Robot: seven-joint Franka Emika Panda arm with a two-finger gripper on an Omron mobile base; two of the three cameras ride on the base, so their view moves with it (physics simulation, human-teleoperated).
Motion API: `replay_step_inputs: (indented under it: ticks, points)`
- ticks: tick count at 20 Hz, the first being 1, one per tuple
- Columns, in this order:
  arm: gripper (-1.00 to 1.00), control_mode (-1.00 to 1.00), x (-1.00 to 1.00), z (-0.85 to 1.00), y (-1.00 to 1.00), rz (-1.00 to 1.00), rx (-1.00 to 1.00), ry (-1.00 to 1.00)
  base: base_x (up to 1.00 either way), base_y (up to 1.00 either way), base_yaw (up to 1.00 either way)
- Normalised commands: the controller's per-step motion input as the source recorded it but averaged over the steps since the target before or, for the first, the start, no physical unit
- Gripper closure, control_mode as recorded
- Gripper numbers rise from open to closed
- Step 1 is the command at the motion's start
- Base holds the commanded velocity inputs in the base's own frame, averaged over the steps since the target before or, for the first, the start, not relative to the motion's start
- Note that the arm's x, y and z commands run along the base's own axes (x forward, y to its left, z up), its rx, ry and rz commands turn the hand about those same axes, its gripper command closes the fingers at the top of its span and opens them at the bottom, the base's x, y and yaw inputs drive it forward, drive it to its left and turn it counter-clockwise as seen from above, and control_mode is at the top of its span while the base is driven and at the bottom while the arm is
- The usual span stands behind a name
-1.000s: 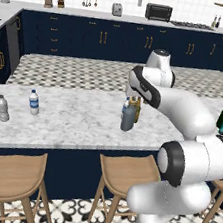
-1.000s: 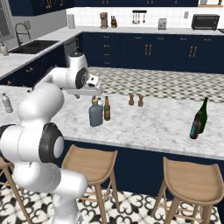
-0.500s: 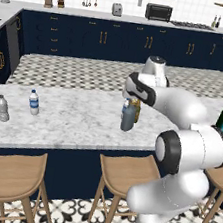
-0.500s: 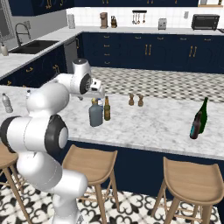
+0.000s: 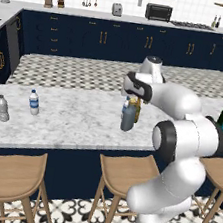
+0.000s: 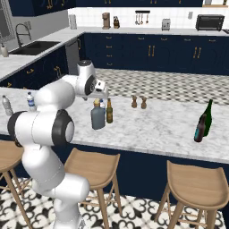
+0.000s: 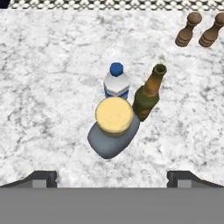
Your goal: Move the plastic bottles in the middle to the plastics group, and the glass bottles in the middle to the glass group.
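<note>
Marble counter (image 5: 71, 122) with three bottles clustered mid-counter.
Gripper (image 7: 111, 175) hangs wide open above the squat bottle (image 7: 111, 129), likely lining up to grasp it for sorting.

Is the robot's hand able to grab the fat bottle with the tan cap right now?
Probably yes. The hand is open above the squat bottle, whose tan cap faces it uncovered. The water bottle and brown bottle crowd one side.
</note>
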Motion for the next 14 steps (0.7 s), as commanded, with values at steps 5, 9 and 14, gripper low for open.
replay_step_inputs:
  ticks: [5, 9, 14]
  points:
    - [-1.00, -1.00, 0.27, -0.06, 0.00, 0.00, 0.00, 0.00, 0.00, 0.00, 0.00]
    - [-1.00, -1.00, 0.21, -0.18, 0.00, 0.00, 0.00, 0.00, 0.00, 0.00, 0.00]
    - [-1.00, -1.00, 0.21, -0.23, 0.00, 0.00, 0.00, 0.00, 0.00, 0.00, 0.00]
